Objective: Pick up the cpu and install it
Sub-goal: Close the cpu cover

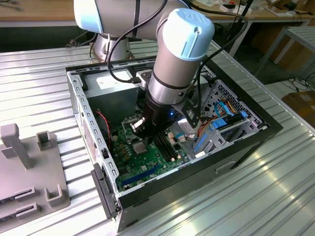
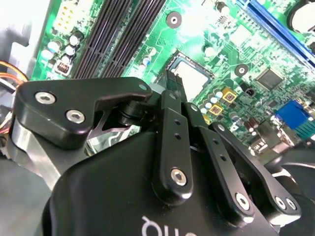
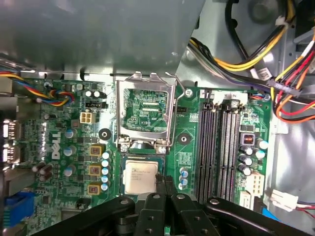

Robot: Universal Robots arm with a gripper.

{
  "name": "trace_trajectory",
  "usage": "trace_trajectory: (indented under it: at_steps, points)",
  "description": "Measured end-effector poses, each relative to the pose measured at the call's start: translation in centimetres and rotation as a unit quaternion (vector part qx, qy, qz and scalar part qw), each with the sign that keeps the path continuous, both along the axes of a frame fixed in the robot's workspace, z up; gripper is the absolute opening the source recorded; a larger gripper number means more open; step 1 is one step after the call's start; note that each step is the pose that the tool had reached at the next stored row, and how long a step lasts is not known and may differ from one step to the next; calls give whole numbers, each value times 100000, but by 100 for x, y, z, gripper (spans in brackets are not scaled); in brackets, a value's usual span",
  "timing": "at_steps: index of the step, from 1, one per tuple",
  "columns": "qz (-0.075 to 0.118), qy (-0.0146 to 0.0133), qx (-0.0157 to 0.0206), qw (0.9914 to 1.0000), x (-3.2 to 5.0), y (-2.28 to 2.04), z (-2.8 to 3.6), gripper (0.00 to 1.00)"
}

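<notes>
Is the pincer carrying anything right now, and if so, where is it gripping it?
Cannot tell. The pincer is low beside the cpu, which lies flat in the socket below the raised load frame; whether it touches the chip's edge is unclear.

White lettering ran along the green board point(image 3: 184, 147) beside its capacitors in the first wrist view, with small white markings scattered by the sockets and the memory slots point(image 3: 221, 147); the lettering by the capacitors was clear enough for me to read: DELL. The cpu point(image 3: 140, 176) carried fine dark print on its lid, too small to make out. My gripper point(image 2: 173, 81) bore part of a white word on its housing, cut off by the frame edge.
</notes>
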State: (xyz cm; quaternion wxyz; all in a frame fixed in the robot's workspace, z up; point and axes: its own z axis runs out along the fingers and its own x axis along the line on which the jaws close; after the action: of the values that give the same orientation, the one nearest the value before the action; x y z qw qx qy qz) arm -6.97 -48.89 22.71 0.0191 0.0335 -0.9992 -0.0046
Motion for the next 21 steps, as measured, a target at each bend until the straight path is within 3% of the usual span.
trace_trajectory:
  at_steps: [2,6,9,14,17,19,21]
  points:
    - [40,24,-5,100000,1,0,46,12]
    - [127,27,-6,100000,18,19,49,12]
    - [299,28,-4,100000,82,45,49,12]
    - [1017,35,74,99995,131,52,71,12]
    - [3933,38,69,99923,134,52,75,12]
    - [6347,37,71,99798,136,53,75,12]
    - [7260,37,70,99736,145,56,74,12]
